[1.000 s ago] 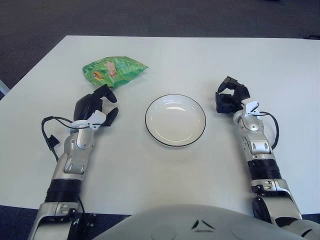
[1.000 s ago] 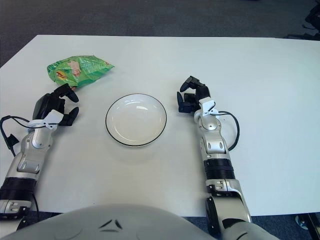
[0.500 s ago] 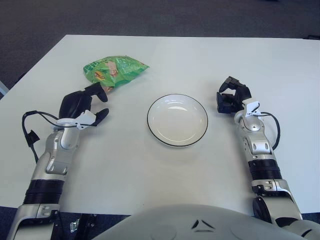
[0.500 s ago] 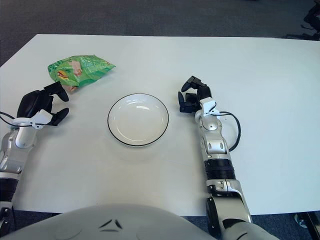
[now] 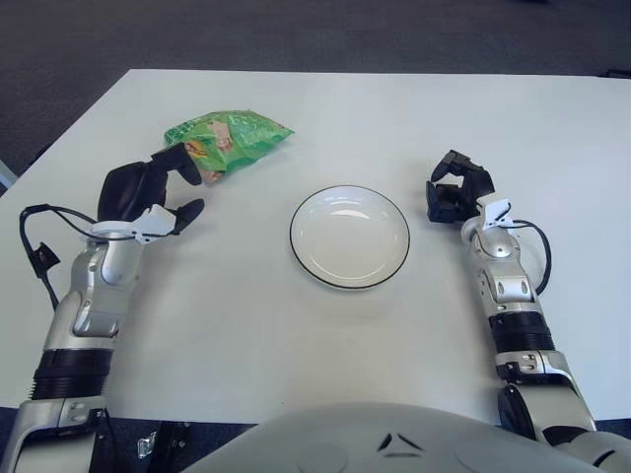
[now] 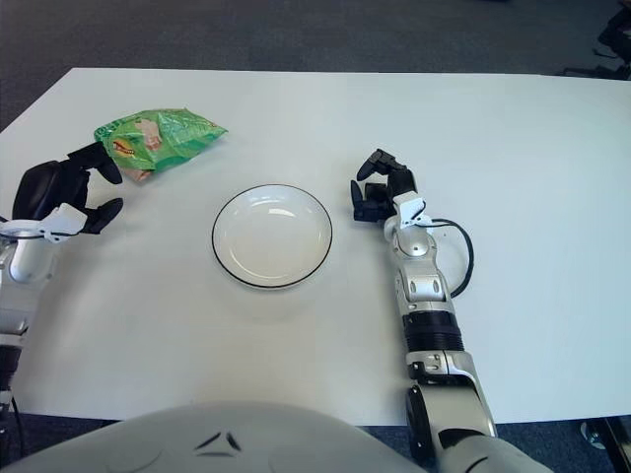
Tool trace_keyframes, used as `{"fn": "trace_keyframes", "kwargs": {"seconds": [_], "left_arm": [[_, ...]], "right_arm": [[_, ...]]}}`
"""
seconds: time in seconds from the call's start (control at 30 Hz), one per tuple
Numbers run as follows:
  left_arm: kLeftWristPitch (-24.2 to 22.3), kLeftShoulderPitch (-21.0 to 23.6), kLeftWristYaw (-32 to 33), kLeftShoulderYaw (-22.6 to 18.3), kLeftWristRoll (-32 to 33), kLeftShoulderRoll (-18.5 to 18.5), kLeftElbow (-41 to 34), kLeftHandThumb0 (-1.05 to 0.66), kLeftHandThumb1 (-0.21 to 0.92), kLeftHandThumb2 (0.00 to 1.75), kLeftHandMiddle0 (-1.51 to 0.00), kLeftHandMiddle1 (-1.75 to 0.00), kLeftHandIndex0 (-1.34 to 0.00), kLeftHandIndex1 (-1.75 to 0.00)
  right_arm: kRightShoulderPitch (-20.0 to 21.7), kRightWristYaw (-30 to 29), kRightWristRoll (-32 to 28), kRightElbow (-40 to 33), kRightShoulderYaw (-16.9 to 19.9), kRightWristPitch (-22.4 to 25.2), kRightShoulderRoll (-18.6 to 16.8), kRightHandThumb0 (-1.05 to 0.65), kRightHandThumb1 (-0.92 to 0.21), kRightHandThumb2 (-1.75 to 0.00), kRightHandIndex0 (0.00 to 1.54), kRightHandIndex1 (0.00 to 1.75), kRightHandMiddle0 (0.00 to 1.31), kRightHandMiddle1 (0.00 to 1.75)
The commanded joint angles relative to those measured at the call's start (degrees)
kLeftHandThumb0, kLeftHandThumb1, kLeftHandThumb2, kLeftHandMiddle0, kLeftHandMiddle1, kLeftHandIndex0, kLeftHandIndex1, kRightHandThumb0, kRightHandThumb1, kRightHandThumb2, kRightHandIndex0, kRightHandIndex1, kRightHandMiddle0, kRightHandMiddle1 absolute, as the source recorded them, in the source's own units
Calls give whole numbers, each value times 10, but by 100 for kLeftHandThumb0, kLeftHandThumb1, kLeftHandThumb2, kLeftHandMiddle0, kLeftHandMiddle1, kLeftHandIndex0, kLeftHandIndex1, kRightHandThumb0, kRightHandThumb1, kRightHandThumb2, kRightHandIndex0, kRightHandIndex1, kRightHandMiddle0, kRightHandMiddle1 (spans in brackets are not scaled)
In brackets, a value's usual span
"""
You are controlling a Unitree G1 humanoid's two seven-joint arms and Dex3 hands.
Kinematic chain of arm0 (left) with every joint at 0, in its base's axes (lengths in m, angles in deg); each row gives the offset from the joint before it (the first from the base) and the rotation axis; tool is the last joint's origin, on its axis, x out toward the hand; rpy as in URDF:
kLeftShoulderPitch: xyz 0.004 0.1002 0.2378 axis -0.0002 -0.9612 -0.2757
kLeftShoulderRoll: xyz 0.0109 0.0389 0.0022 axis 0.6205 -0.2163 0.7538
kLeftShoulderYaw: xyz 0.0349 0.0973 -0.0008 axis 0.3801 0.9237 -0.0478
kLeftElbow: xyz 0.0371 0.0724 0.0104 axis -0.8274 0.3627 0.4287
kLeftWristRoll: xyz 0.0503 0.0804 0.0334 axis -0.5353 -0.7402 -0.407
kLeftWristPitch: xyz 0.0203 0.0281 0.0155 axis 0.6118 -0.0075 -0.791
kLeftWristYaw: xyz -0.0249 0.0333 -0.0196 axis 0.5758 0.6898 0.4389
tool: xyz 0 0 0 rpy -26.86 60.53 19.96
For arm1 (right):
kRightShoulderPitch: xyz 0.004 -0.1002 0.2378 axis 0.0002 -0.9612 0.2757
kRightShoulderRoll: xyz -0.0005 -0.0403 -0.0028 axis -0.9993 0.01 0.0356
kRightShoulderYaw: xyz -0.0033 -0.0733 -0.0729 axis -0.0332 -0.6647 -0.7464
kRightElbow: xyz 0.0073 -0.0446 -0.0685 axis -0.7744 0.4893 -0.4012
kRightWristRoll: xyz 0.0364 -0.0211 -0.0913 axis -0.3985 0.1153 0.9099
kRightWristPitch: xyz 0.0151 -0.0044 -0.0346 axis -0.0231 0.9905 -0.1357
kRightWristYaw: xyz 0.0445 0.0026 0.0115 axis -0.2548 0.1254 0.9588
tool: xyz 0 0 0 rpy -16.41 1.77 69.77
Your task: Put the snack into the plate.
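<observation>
The left hand (image 5: 148, 192), fingers spread, overlaps the snack (image 5: 225, 139) bag's near-left corner; its long axis runs left-right. Right hand (image 5: 455, 187), curled, sits right of the plate (image 5: 349, 236).

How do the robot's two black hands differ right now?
The left hand sits beside the crinkled green snack bag, fingers spread toward it and holding nothing; the right hand shows to the right of the round white black-rimmed plate, far from the bag. The left hand's fingers are open, while the right hand's are curled in. Both are black, three-fingered, on silver forearms, over the white table.
</observation>
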Motion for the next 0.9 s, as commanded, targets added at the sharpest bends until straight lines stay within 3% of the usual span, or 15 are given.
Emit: {"fn": "trace_keyframes", "kwargs": {"seconds": [0.0, 0.43, 0.87], "left_arm": [[-14, 27, -16, -12, -1, 23, -5, -50, 26, 139, -133, -175, -66, -175], [-41, 95, -5, 19, -89, 63, 23, -51, 25, 139, -134, -175, -67, -175], [6, 225, 13, 80, -134, 114, 162, -52, 24, 142, -136, -175, -68, -175]], "right_arm": [[-30, 12, 15, 39, -15, 28, -3, -50, -26, -138, 133, 175, 66, 175], [-26, 13, 21, 50, -15, 23, -4, -50, -27, -138, 134, 175, 65, 175], [-23, 18, 22, 60, -16, 9, -1, -50, -28, -136, 134, 175, 65, 175]]}}
